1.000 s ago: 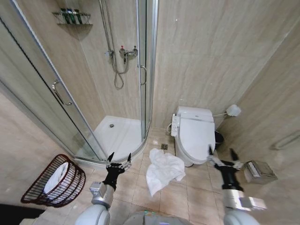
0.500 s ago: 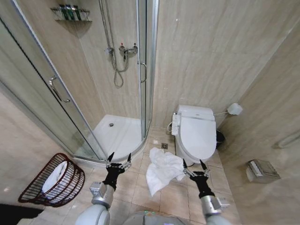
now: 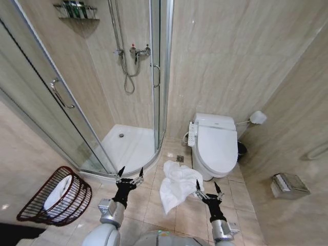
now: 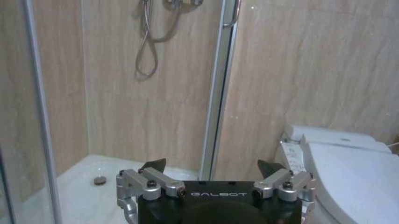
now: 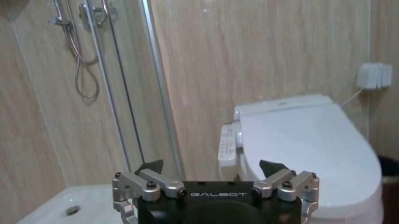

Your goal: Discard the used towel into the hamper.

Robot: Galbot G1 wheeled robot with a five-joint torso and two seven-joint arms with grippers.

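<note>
The right gripper, fingers spread and empty, hangs just at the 4 o'clock edge of the crumpled white towel on the floor tiles. The left gripper, also spread, waits at the towel's 9 o'clock. The hamper stands upright well apart, farther toward 9 o'clock, with white cloth already inside. The likely trouble is a shallow pinch catching only one fold, so the towel trails or slips free during the carry.
</note>
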